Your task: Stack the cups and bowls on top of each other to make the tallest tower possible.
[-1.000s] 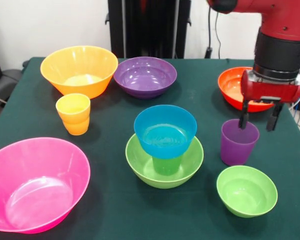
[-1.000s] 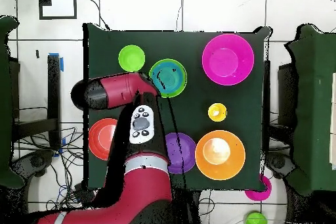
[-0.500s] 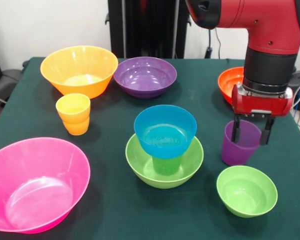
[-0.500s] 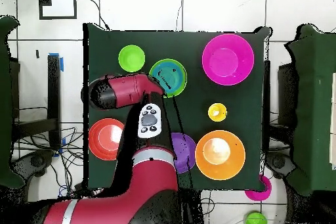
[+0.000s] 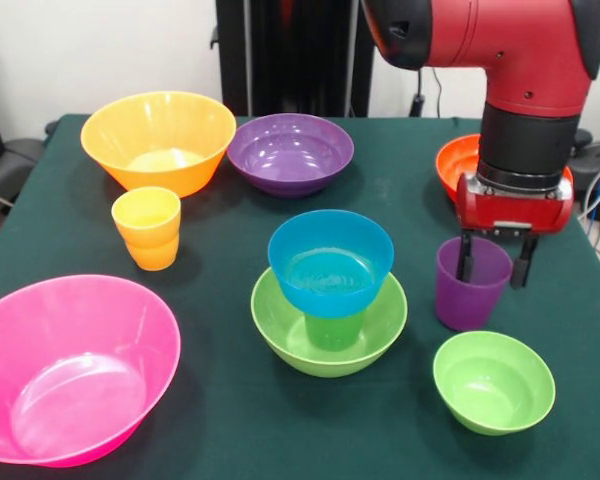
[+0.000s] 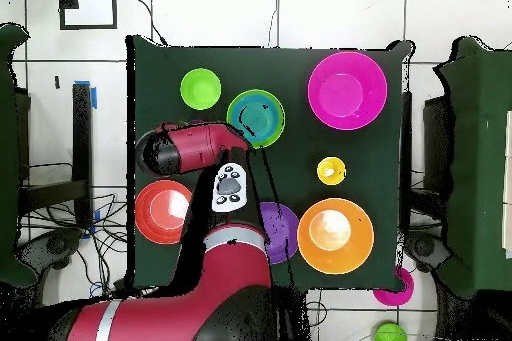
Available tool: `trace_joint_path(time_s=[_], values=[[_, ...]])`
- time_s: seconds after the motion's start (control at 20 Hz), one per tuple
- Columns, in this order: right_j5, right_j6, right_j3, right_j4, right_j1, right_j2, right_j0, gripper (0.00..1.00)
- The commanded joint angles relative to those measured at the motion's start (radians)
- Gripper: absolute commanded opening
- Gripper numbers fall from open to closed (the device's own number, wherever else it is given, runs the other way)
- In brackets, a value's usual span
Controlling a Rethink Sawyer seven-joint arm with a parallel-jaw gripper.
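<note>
Purple cup (image 5: pixel 471 284) upright with one open claw (image 5: pixel 494 259) finger inside, the other outside.

The red and black arm (image 5: pixel 525 60) reached down from above, its wrist vertical and the gripper (image 5: pixel 495 262) pointing straight at the table. Its two dark fingers (image 5: pixel 466 260) hung parted, low over the surface. From overhead, the arm (image 6: pixel 195 147) lay bent across the table's left half.

Sawyer arm (image 5: pixel 500 40): glossy red shell, black cylindrical wrist band, red gripper (image 5: pixel 496 258) block, two slim black fingers (image 5: pixel 466 257).
</note>
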Motion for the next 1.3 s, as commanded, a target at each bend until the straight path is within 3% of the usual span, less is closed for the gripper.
trace_joint_path(time_s=[0.05,0.45,0.5,0.85,1.0,1.3], values=[[0.086,0.038,0.108,0.006,-0.032,0.088,-0.032,1.0],[-0.025,0.051,0.086,-0.03,0.042,0.061,-0.027,1.0],[-0.027,0.05,0.085,-0.033,0.043,0.059,-0.026,0.0],[-0.007,0.037,0.076,-0.028,0.035,0.07,-0.031,0.0],[0.009,0.033,0.096,-0.034,-0.01,0.061,-0.019,0.0],[0.177,0.06,0.176,0.029,-0.185,0.053,0.017,0.0]])
